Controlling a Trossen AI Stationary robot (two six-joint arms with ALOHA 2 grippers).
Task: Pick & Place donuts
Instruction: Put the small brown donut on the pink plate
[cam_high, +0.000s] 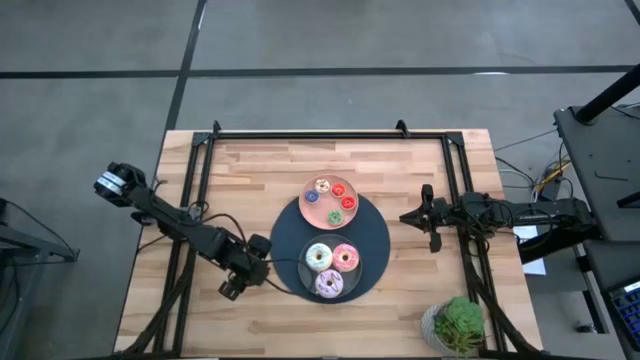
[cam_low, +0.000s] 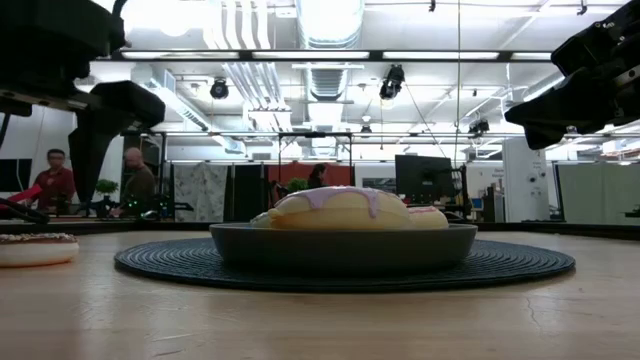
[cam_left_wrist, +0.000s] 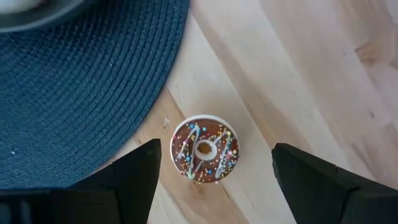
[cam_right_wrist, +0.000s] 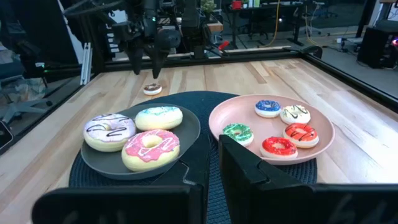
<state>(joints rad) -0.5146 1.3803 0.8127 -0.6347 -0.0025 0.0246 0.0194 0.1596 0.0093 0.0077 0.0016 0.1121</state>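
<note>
I am holding my left gripper wide open over the little brown sprinkled donut, sitting on the wood at about eight o'clock off the dark mat, and I might bump it away if I drop crooked.

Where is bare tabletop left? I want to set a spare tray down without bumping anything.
Bare wood runs along the far edge beyond the pink plate, and between mat and right gripper. Crowded: both plates, and the near-left mat edge, where the open left gripper brackets a chocolate donut.
</note>
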